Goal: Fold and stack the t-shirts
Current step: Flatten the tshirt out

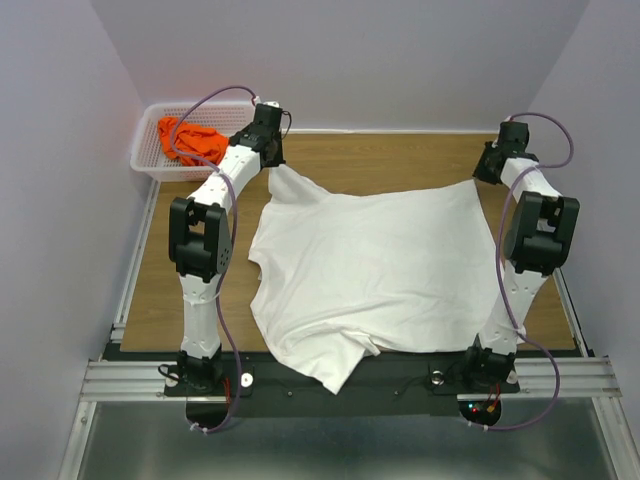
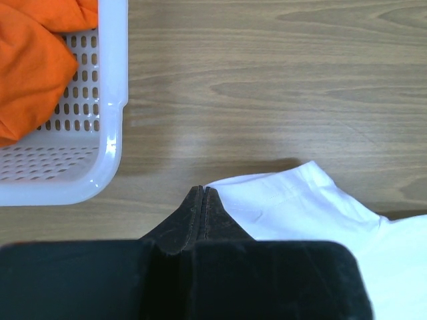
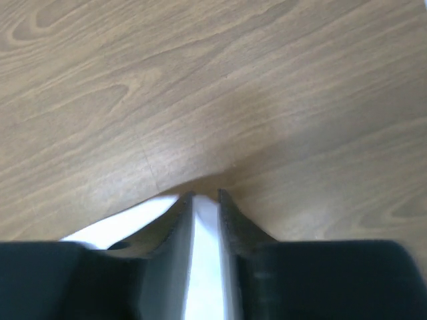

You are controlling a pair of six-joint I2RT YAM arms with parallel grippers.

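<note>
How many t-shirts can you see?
2. The white t-shirt lies spread across the middle of the table, one end hanging over the near edge. The orange t-shirt sits crumpled in the basket at the far left. Another could be hidden beneath it.

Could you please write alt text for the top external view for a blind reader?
A large white t-shirt lies spread on a wooden table, its two far corners pinched by the left gripper and the right gripper, a near corner draping over the front edge. An orange t-shirt sits crumpled in a white basket at the far left.
</note>
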